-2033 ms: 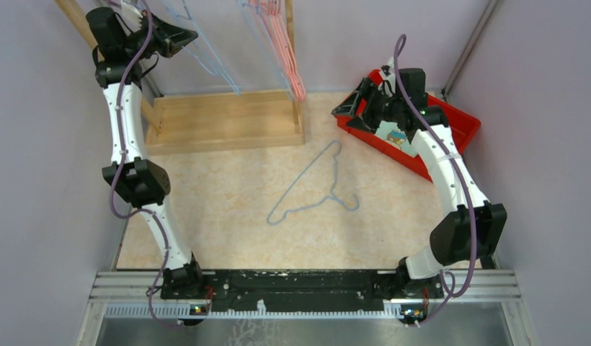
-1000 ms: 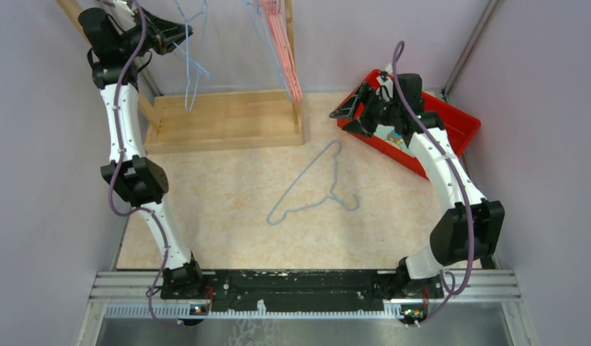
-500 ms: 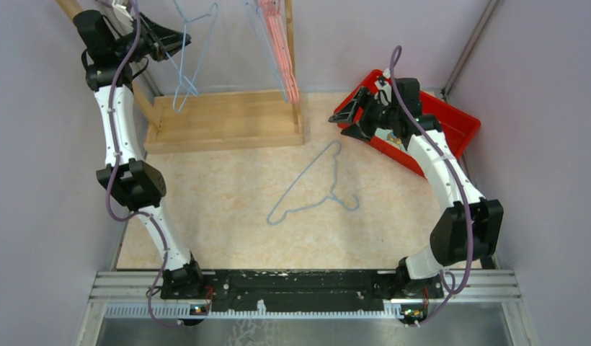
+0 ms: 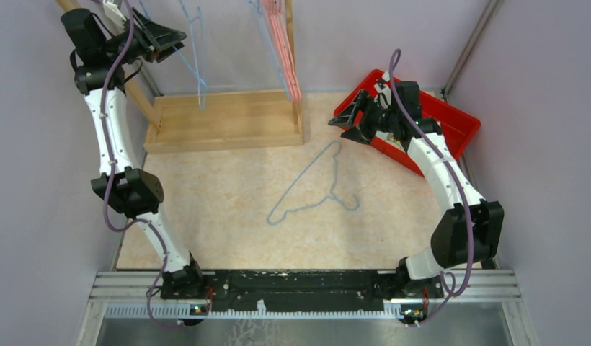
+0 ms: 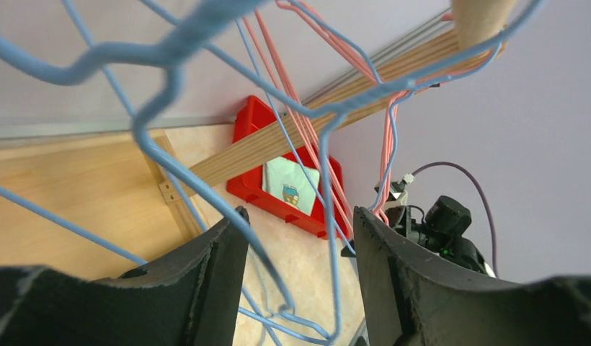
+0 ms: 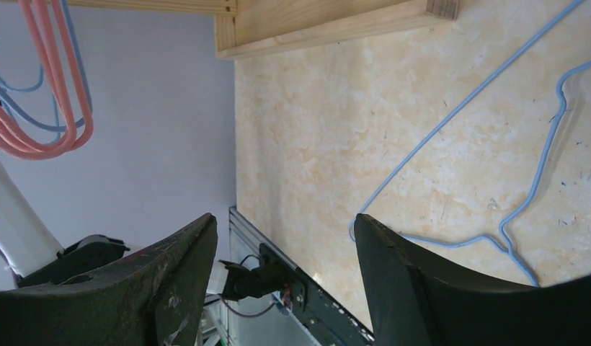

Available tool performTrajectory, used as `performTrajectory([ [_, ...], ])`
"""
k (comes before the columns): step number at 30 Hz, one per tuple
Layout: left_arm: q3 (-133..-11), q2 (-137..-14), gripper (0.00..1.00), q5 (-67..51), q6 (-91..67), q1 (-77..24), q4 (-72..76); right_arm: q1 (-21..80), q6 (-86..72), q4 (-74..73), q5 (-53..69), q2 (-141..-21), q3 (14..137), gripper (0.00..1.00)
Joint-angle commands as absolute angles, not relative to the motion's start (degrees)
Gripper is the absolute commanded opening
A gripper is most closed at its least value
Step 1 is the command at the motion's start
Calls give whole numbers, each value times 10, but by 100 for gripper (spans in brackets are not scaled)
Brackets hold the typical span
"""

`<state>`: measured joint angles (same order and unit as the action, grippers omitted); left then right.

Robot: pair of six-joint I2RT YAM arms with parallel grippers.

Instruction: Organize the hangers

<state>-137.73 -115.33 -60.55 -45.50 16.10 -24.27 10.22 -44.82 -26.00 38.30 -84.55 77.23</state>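
A light blue hanger (image 4: 198,61) hangs from the wooden rod (image 5: 481,19) of the rack, and its wire (image 5: 206,194) runs down between the fingers of my left gripper (image 5: 298,216). That gripper (image 4: 176,40) is open, the wire lying close to its left finger. Several pink-red hangers (image 4: 282,50) hang further right on the same rod. Another light blue hanger (image 4: 312,189) lies flat on the table (image 6: 458,140). My right gripper (image 4: 344,112) hovers open and empty above the table (image 6: 284,220), just beyond the flat hanger's far tip.
The rack's wooden base (image 4: 224,119) stands at the back left. A red bin (image 4: 455,122) holding a small card (image 5: 292,186) sits at the back right, under my right arm. Purple walls close in on both sides.
My left gripper has opened around the blue hanger's wire and drawn back to the left. The hanger has swung and now hangs straighter from the rod. The right gripper has sunk slightly.
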Motion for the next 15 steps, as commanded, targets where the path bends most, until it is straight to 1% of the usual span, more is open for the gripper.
performTrajectory([
  [1, -1379, -1113, 62, -578, -409, 167, -235, 101, -434, -234, 394, -819, 772, 71],
  [4, -1364, -1096, 63, -544, -370, 167, -262, 101, -433, -234, 398, -823, 771, 71],
  [7, -1329, -1074, 69, -522, -344, 169, -266, 101, -432, -232, 402, -826, 773, 71],
  [15, -1294, -1045, 72, -471, -260, 169, -342, 101, -431, -229, 404, -827, 766, 71],
])
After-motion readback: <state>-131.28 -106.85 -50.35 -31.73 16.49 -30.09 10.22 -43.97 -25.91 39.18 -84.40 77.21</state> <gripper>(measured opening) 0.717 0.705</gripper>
